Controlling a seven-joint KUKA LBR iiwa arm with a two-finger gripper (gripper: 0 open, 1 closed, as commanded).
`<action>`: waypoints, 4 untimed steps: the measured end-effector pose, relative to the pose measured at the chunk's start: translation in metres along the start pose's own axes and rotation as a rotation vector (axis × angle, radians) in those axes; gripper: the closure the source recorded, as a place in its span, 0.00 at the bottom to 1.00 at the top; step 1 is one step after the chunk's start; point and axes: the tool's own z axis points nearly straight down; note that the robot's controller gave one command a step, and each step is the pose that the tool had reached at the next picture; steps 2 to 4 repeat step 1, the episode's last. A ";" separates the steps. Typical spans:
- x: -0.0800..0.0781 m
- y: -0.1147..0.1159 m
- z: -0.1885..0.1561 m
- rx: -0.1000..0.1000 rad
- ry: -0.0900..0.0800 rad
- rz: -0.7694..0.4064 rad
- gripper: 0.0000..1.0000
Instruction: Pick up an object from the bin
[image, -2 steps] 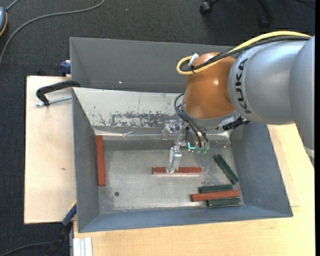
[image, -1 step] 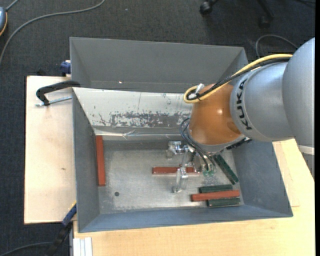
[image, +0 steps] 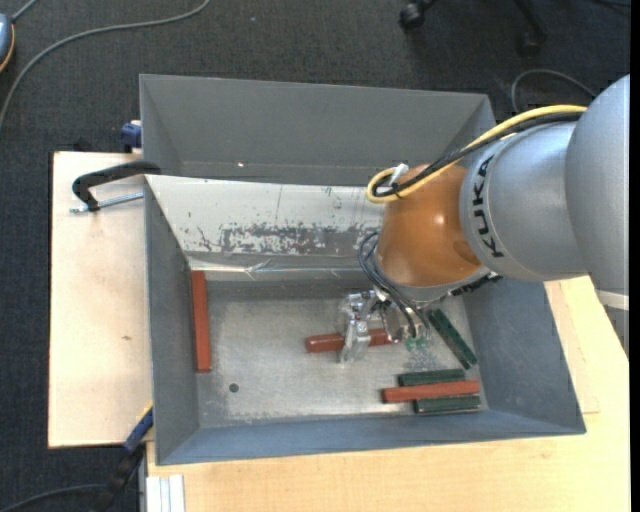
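My gripper (image: 351, 338) is low over the middle of the bin floor, directly on a short red bar (image: 322, 344) that lies flat and runs left to right. The gripper's metal tip crosses the bar's middle. The bar's left end sticks out to the left, and a bit of its right end shows to the right. Just right of the gripper, a dark green bar (image: 453, 339) lies diagonally on the floor.
A stack of bars lies at the front right: a green one (image: 432, 378), a red one (image: 428, 394) and a dark green one (image: 447, 405). A long red bar (image: 201, 322) rests along the left wall. The arm's orange cover hangs above the back right.
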 end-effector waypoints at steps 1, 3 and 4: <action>0.002 0.016 -0.150 0.000 -0.014 -0.023 1.00; 0.002 0.016 -0.150 0.000 -0.014 -0.023 1.00; 0.002 0.016 -0.150 0.000 -0.014 -0.023 1.00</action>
